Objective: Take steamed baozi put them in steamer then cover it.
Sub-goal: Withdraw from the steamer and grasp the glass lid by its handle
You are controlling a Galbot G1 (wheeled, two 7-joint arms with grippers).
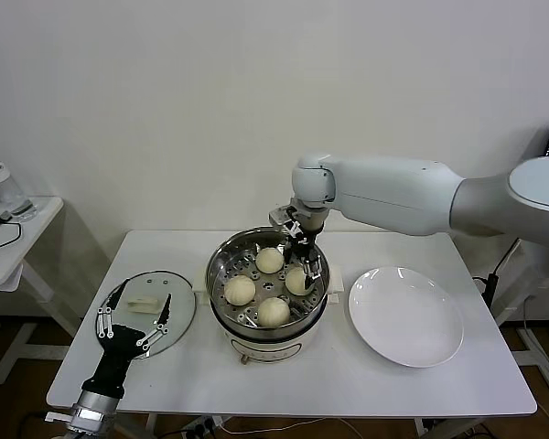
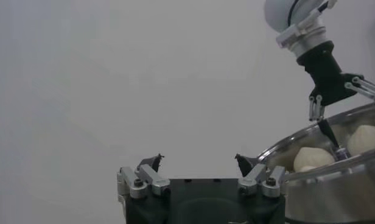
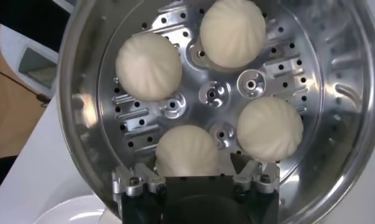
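Steamer [image 1: 267, 288] at frame centre on white table [image 1: 348, 384]. Four baozi [image 1: 270, 261] on the perforated tray inside, ringed around its centre, apart from one another. Right gripper [image 1: 304, 261] inside the pot, at the bun on the frame's right [image 1: 296, 280]; fingers spread, released, grasping nothing. Same bun lying between the fingertips in right wrist view [image 3: 187, 151]. Left gripper [image 1: 135, 322] at lower left, fingers splayed, empty, over the glass lid [image 1: 178, 306] lying flat left of the pot. White plate [image 1: 405, 315] right of the pot, bare. Steamer uncovered.
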